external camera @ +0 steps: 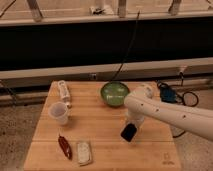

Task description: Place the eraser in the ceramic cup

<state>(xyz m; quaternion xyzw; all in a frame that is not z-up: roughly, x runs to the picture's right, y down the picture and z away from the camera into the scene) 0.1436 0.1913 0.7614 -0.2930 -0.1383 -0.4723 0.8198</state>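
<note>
the white arm reaches in from the right, and the gripper [130, 127] sits just below the green bowl [115, 93], toward the front of the wooden table [105, 150]. it grips the eraser [128, 133], a black block hanging tilted at its tip. the ceramic cup [60, 112] stands well left of the bowl and slightly nearer. a red elongated object [64, 146] and a pale grey-white pad [84, 152] lie down-left of the bowl, side by side.
</note>
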